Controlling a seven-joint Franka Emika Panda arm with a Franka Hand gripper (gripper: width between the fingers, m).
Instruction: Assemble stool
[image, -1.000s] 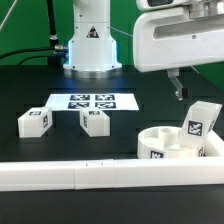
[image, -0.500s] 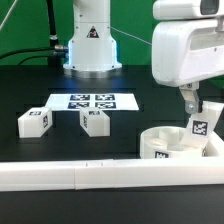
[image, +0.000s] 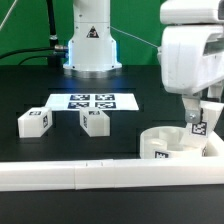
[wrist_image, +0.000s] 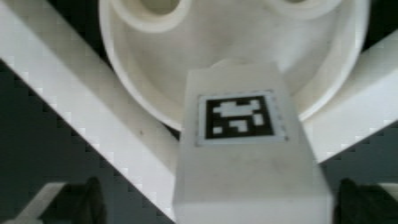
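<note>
The gripper (image: 197, 120) hangs low at the right of the exterior view, right over a leg (image: 204, 128). That leg stands tilted at the far right rim of the seat (image: 163, 146), tag facing the camera. It rests against the seat.

In the wrist view the leg (wrist_image: 237, 115) fills the middle, with the dark fingers (wrist_image: 71, 200) flanking it. The jaws are spread wide. There's a clear gap on one side and nothing is clamped. The round seat (wrist_image: 205, 45) sits just beyond the leg.

Over at the exterior view's left, the left leg (image: 33, 121) and the middle leg (image: 95, 119) rest on the black table (image: 30, 90), apart from each other and well away from the seat. The marker board (image: 92, 101) lies just behind them. The rail (image: 70, 176) runs along the lower edge, touching the seat's front.
</note>
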